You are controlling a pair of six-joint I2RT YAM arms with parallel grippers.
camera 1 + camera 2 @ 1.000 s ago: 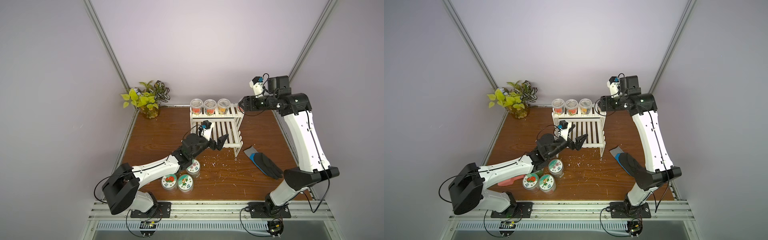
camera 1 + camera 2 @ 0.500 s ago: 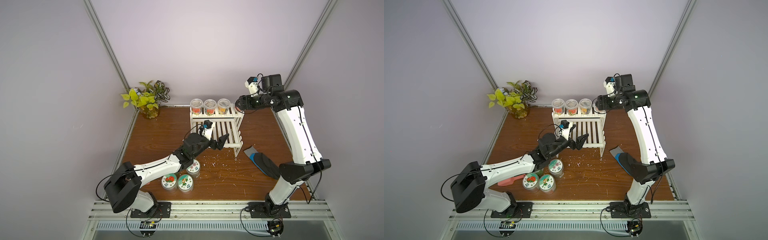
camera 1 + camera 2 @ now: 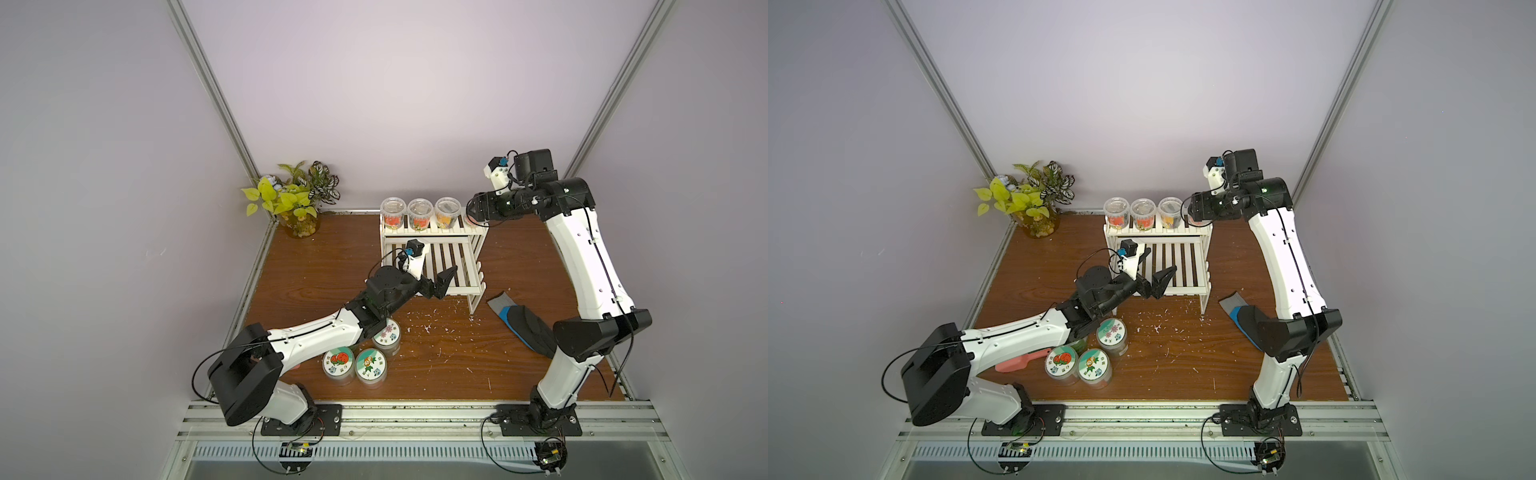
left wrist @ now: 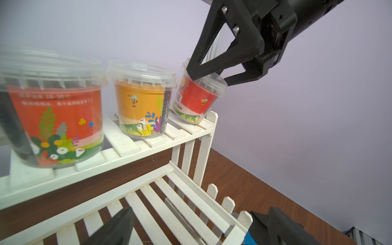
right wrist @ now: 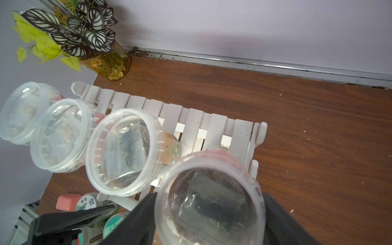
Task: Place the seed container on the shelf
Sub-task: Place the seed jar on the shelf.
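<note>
- The wooden table (image 3: 332, 257) fills the lower middle of both top views, its surface flecked with pale crumbs.
- The right arm (image 3: 582, 257) rises along the right of the frame and bends leftward at its top. Its right gripper (image 3: 471, 212) sits at the right end of the upper tier of the shelf (image 3: 432, 234), fingers pinching the seed container (image 4: 195, 101) at its lidded rim.
- The left arm (image 3: 320, 336) reaches from the lower left toward the centre. The left gripper (image 3: 1160, 259) hovers over the front of the lower tier, jaws spread wide.
- The shelf stands at upper centre, its taller tier toward the back wall.
- A potted plant (image 3: 291, 203) occupies the table's upper left corner.
- A grey and blue object (image 3: 515, 320) lies right of centre (what it is I cannot tell).
- Three picture-lidded tins (image 3: 365, 363) cluster at lower centre, beside the left arm.
- Three clear-lidded tubs (image 3: 419, 210) stand in a row on the upper tier.
- The seed container, red-labelled, is tilted, its base touching the upper tier's end slats, just beside the nearest of the tubs.
</note>
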